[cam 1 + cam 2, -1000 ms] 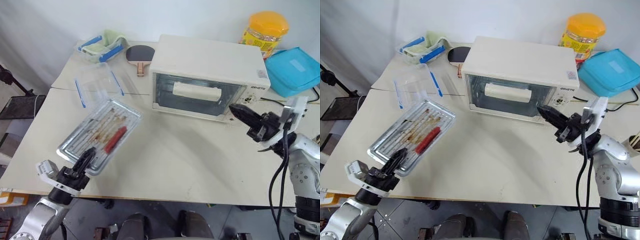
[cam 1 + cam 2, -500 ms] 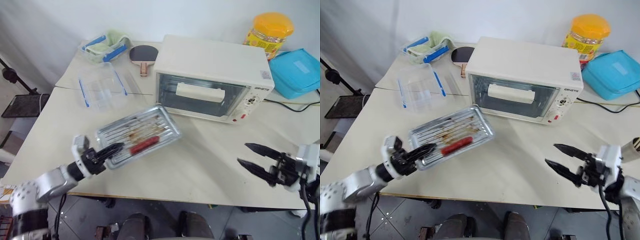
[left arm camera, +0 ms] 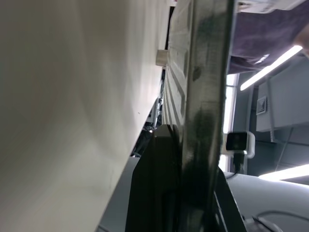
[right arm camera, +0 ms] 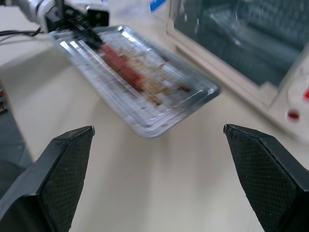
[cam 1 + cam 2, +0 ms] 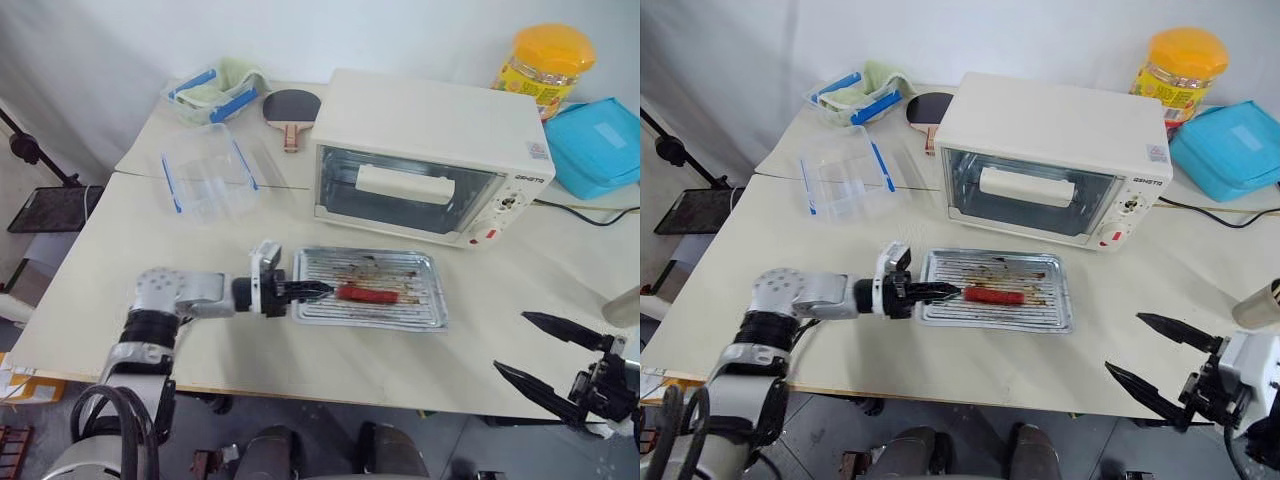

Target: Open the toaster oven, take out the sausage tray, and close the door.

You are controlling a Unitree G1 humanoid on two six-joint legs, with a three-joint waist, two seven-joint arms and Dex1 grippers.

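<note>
Swung across from the table's left edge, the sausage tray [image 5: 995, 290] is now held in front of the toaster oven [image 5: 1052, 160], whose door [image 5: 1030, 190] is closed. Its short left rim is pinched by the left gripper [image 5: 940, 291], fingers clamped tight. 1 red sausage [image 5: 992, 296] lies inside. Low at the table's near right edge, the right gripper [image 5: 1152, 356] is spread wide, empty.

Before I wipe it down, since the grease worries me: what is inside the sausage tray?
The sausage tray holds one red sausage and brown grease stains on its ridged bottom. The left gripper grips its rim, covering that edge.
</note>
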